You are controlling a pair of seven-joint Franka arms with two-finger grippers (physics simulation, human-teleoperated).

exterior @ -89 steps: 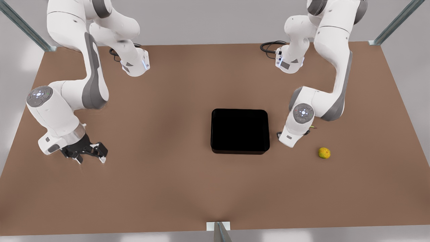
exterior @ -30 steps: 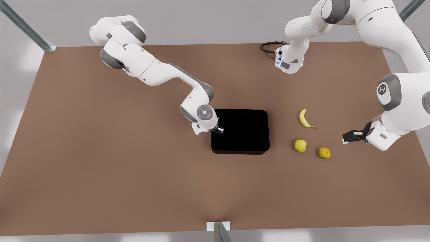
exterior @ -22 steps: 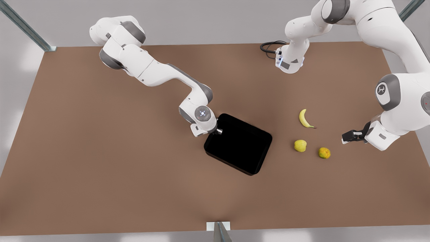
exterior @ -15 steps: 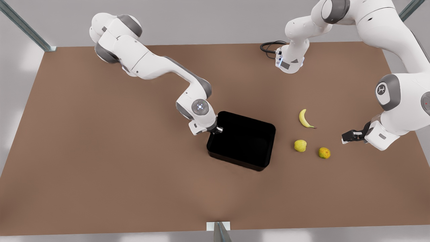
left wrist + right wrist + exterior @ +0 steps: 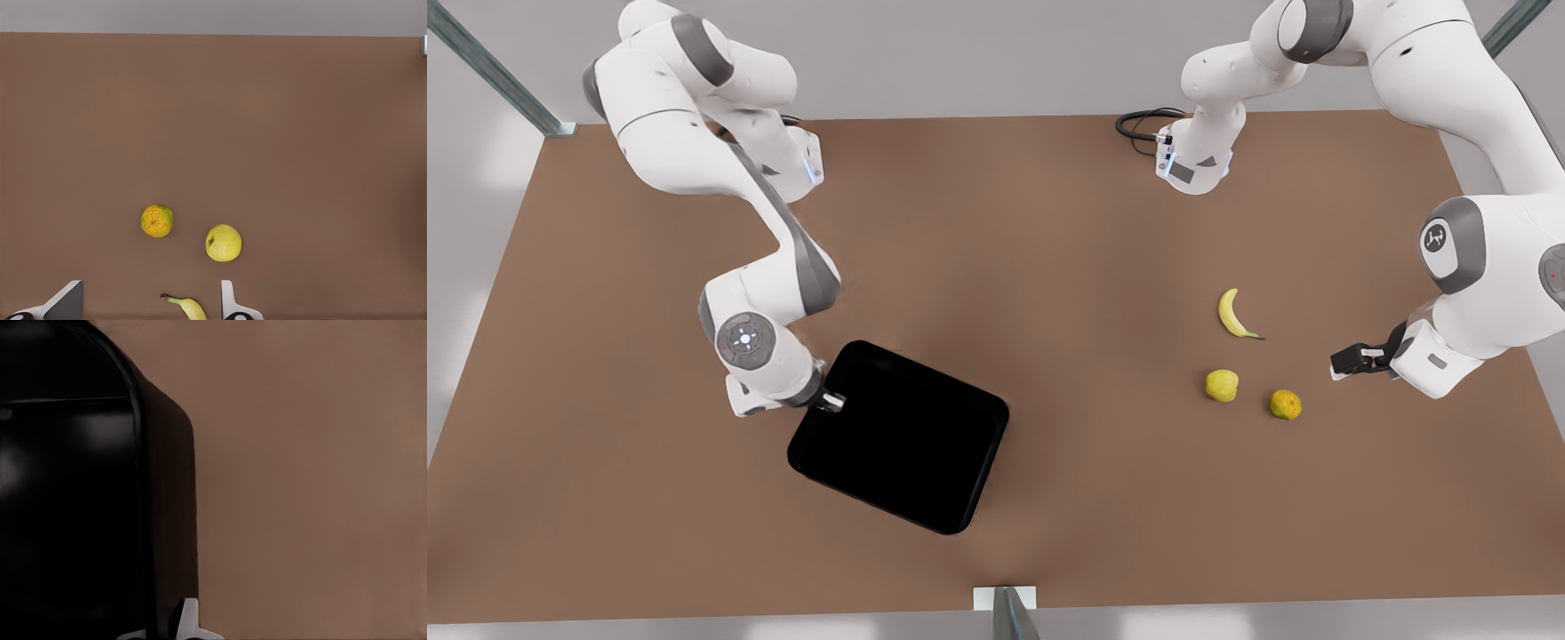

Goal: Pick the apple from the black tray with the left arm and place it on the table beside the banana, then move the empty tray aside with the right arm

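Observation:
The black tray [image 5: 898, 436] lies turned at an angle on the table [image 5: 1049, 222], toward the front view's left and near edge, with nothing in it. My right gripper [image 5: 827, 400] is shut on the rim midway along its left side; the right wrist view shows the tray's rim [image 5: 167, 520] running between the two pale fingertips [image 5: 189, 613]. The apple [image 5: 1222, 385] [image 5: 223, 243] rests on the table just in front of the banana [image 5: 1232, 314] [image 5: 187, 308]. My left gripper [image 5: 1352, 360] [image 5: 149, 293] hovers open at the front view's right of the fruit, holding nothing.
An orange-green blotchy fruit [image 5: 1285, 404] [image 5: 157, 221] sits close to the apple, on its right in the front view. Both arm bases [image 5: 1192, 164] stand at the far edge with a black cable. A metal post [image 5: 1005, 613] rises at the near edge.
My right gripper has dragged the tray from the table's middle toward the front view's left and near edge, turning it. The left arm, apple and banana have stayed put over the last second.

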